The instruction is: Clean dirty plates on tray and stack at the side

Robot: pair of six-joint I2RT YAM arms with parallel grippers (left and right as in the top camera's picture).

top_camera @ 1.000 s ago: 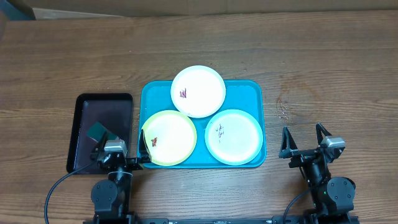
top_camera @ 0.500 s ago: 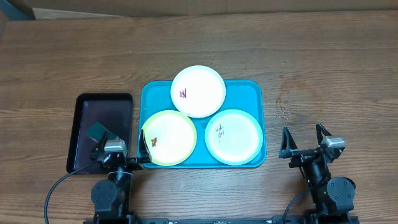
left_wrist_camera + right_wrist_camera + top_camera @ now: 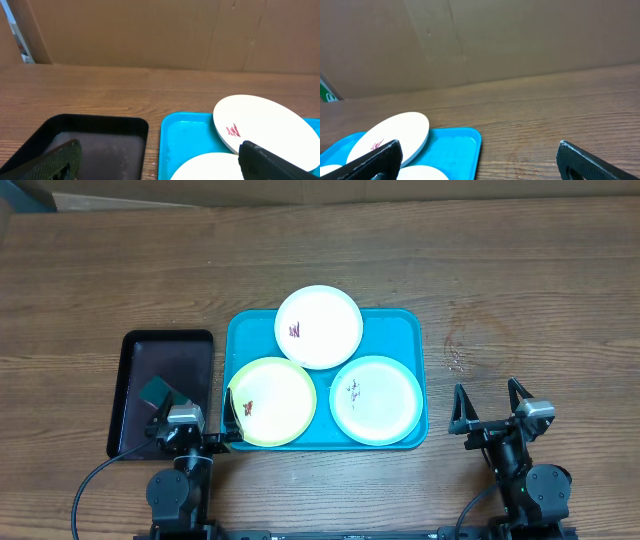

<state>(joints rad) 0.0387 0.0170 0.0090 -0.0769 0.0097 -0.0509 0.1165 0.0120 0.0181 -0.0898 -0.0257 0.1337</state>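
A turquoise tray [image 3: 395, 330] holds three plates. The white plate [image 3: 318, 326] with a red smear leans on its far rim. The yellow-green plate [image 3: 272, 401] with a red smear lies front left. The pale blue plate [image 3: 376, 399] with dark marks lies front right. My left gripper [image 3: 194, 426] is open and empty at the tray's front left corner, one finger over the yellow-green plate's edge. My right gripper [image 3: 490, 408] is open and empty, right of the tray. The left wrist view shows the tray [image 3: 185, 137] and white plate [image 3: 262, 122]; the right wrist view shows them too, tray [image 3: 457, 147] and white plate [image 3: 392, 135].
A narrow black tray [image 3: 165, 370] lies left of the turquoise tray with a small dark green object [image 3: 157, 390] in it; it also shows in the left wrist view [image 3: 100, 142]. A cardboard wall stands at the table's far edge. Bare wooden table surrounds both trays.
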